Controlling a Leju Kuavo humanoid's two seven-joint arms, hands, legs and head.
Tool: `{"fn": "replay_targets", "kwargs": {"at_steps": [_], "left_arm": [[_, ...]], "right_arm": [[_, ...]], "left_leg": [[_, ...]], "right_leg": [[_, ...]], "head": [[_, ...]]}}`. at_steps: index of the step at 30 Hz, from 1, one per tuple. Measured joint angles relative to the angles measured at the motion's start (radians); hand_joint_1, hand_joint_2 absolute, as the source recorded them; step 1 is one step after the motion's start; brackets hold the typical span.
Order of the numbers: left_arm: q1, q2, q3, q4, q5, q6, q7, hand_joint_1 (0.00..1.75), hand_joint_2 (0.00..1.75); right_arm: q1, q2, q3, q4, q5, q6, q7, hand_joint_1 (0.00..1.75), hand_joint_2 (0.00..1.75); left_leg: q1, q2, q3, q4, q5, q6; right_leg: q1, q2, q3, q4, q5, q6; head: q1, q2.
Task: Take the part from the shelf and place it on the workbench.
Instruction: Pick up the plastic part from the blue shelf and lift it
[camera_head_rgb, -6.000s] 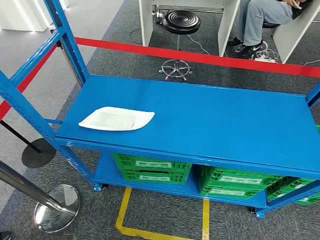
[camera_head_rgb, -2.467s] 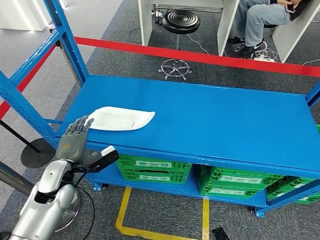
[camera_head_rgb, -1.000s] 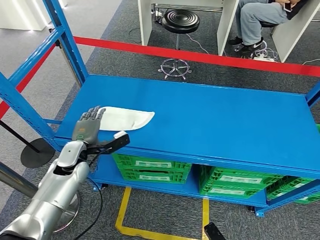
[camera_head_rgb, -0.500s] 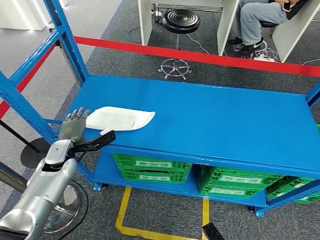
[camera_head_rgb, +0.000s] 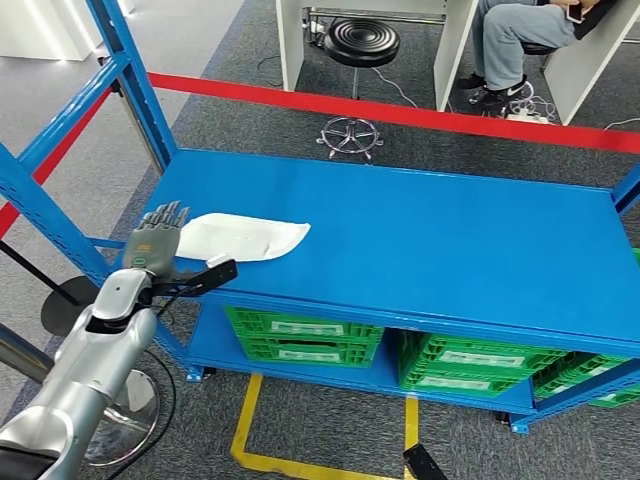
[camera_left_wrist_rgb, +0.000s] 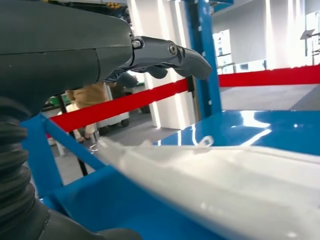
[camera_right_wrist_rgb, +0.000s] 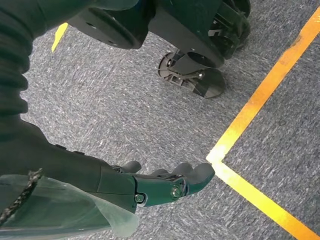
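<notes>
With the left hand (camera_head_rgb: 155, 240) open beside the white part (camera_head_rgb: 241, 237) near the shelf's (camera_head_rgb: 453, 240) front-left corner, a shallow grasp could slide the part off the edge.

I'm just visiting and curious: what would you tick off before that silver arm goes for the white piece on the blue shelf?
1. White part lies flat on the blue shelf, nothing on it: ok.
2. Left hand empty, fingers apart: ok.
3. Left hand at the part's near end: ok.
4. Hand touching the part: cannot tell.
5. Right hand hangs empty over the floor, out of the way: ok.
6. Seated person stays behind the red barrier tape: ok.
</notes>
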Motion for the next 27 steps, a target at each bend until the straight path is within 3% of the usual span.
{"fn": "replay_targets", "kwargs": {"at_steps": [17,18,21,23,27], "left_arm": [[-0.026,-0.03,-0.057,0.011,-0.014,0.0,-0.035,0.03,1.75],[-0.026,-0.031,-0.059,0.012,-0.015,0.0,-0.035,0.31,1.75],[-0.027,-0.032,-0.063,0.018,-0.016,0.0,-0.035,1.49,1.75],[-0.027,-0.033,-0.066,0.024,-0.016,0.0,-0.035,1.71,1.75],[-0.028,-0.033,-0.073,0.038,-0.016,-0.001,-0.039,1.75,1.75]], "right_arm": [[0.0,0.009,0.0,0.0,0.007,0.008,-0.005,0.0,1.75],[0.0,0.01,0.0,0.0,0.007,0.009,-0.006,0.0,1.75],[0.0,0.01,0.0,-0.001,0.007,0.009,-0.006,0.0,1.75],[0.0,0.01,0.0,-0.001,0.007,0.01,-0.006,0.0,1.75],[0.0,0.012,0.0,-0.002,0.007,0.012,-0.007,0.0,1.75]], "left_leg": [[0.0,0.0,0.0,0.0,0.0,0.0],[0.0,0.0,0.0,0.0,0.0,0.0],[0.0,0.0,0.0,0.0,0.0,0.0],[0.0,0.0,0.0,0.0,0.0,0.0],[0.0,0.0,0.0,0.0,0.0,0.0]], "right_leg": [[0.0,0.0,0.0,0.0,0.0,0.0],[0.0,0.0,0.0,0.0,0.0,0.0],[0.0,0.0,0.0,0.0,0.0,0.0],[0.0,0.0,0.0,0.0,0.0,0.0],[0.0,0.0,0.0,0.0,0.0,0.0]], "head": [[0.0,0.0],[0.0,0.0],[0.0,0.0],[0.0,0.0],[0.0,0.0]]}}
